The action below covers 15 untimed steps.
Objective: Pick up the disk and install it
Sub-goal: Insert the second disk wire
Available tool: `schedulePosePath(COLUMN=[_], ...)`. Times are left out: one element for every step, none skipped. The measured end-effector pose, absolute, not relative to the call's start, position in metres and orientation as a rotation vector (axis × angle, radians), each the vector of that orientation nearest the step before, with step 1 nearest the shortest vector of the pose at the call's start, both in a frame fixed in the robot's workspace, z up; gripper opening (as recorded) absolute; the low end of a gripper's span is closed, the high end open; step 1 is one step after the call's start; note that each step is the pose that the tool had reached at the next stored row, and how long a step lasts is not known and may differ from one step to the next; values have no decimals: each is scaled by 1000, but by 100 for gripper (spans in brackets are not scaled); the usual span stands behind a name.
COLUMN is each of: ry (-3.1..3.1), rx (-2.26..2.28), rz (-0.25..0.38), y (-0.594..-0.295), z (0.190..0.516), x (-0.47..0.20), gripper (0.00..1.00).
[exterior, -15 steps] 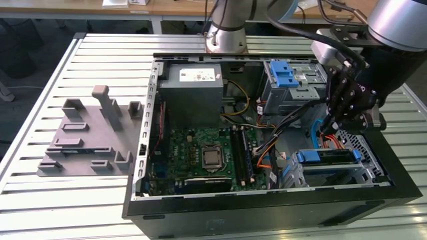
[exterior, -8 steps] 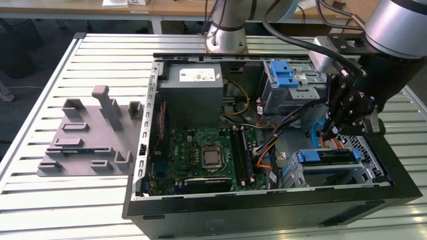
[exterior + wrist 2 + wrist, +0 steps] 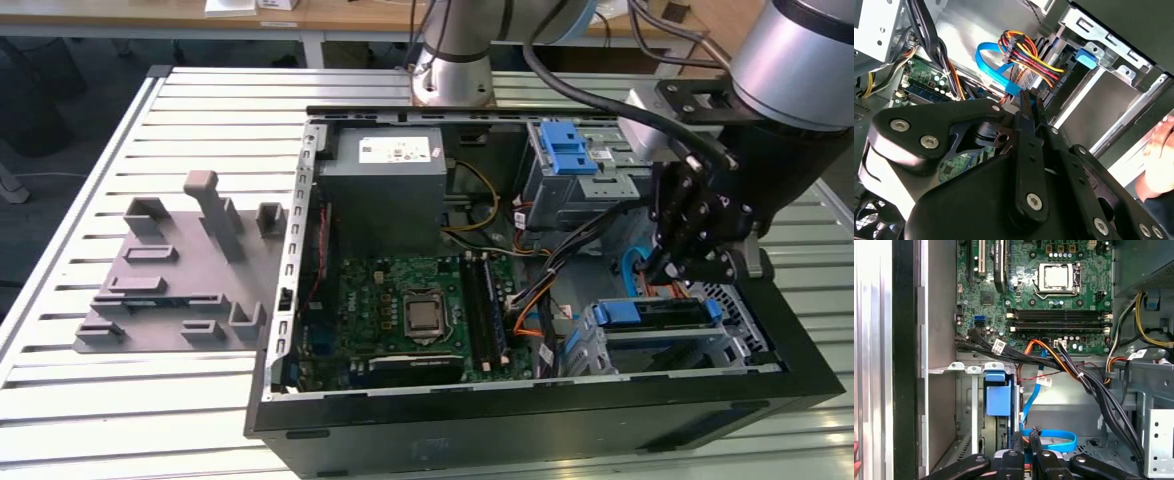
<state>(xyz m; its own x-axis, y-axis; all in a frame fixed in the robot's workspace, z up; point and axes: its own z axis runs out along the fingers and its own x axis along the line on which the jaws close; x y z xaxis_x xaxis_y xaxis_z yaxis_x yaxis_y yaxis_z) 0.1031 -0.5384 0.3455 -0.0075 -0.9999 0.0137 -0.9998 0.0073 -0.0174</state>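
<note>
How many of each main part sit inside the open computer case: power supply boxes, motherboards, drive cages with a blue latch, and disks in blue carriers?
power supply box: 1
motherboard: 1
drive cage with a blue latch: 1
disk in a blue carrier: 1
Total: 4

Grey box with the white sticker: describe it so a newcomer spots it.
Start at the open computer case on the slatted table. In the exterior view, the grey box sits behind the green motherboard. Unlike the silver cage beside it, it has no blue latch.
</note>
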Motion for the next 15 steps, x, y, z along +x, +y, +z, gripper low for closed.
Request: schedulePosePath(ry=[2227,2227,2227,2227,2227,2227,2227,2226,2225,2222,2220,2219,2219,2219,2219], rx=[-2211,-2212,-2212,-2212,-2212,-2211,-2212,-2212,-2214,-2217,-2219,-2220,-2220,-2220,-2220], rz=[-34,-34,-34,-34,-34,-34,-34,-34,-34,-35,-35,-34,-34,-34,-34], y=[-539,-540,-541,-542,-543,-543,-544,-544,-545,-545,-546,-548,-549,-551,-552], z=[345,345,345,344,343,342,342,341,341,340,340,339,339,338,338], x=[103,103,103,103,103,103,103,103,103,103,103,103,103,103,103], gripper=[16,16,16,16,16,16,16,16,16,16,16,16,16,16,16])
